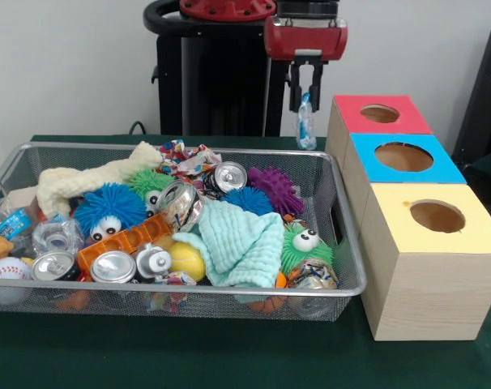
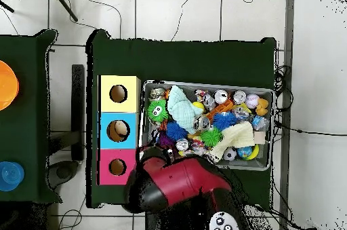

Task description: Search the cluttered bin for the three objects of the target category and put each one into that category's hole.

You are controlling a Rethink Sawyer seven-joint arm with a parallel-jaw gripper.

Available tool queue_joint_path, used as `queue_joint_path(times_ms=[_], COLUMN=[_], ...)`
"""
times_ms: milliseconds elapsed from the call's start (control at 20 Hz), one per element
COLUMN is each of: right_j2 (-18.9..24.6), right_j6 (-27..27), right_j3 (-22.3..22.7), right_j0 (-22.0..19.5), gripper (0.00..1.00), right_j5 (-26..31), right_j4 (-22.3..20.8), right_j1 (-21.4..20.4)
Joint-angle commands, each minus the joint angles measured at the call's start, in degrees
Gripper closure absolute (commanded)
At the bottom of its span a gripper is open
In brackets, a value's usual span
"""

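the wire mesh bin (image 1: 343, 243) sits heaped with crushed cans, fuzzy toys, cloths and balls. just beside it stand 3 wooden boxes in a row, each with 1 round hole: red top (image 1: 381, 114), blue top (image 1: 403, 157), yellow top (image 1: 437, 216).

Even, bright indoor light fills the front view; shadows stay soft under the bin (image 1: 343, 285) and beside the boxes (image 1: 428, 271). Small glints sit on the cans (image 1: 113, 267). Detail is slightly soft throughout. The overhead view is dimmer, its floor (image 2: 203, 13) washed pale.
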Motion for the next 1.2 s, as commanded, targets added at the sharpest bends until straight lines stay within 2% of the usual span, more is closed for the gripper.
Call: queue_joint_path(times_ms=[50, 700, 1200], right_j2=[0.8, -4.0, -7.5], right_j6=[2.5, 6.3, 8.7], right_j3=[2.9, -0.4, -1.1], right_j0=[3.5, 9.0, 12.7], gripper=[1.00, 1.00, 1.00], right_j5=[8.3, 7.9, 4.5], right_j4=[2.5, 3.9, 4.4], right_j1=[-1.9, 1.5, 3.1])
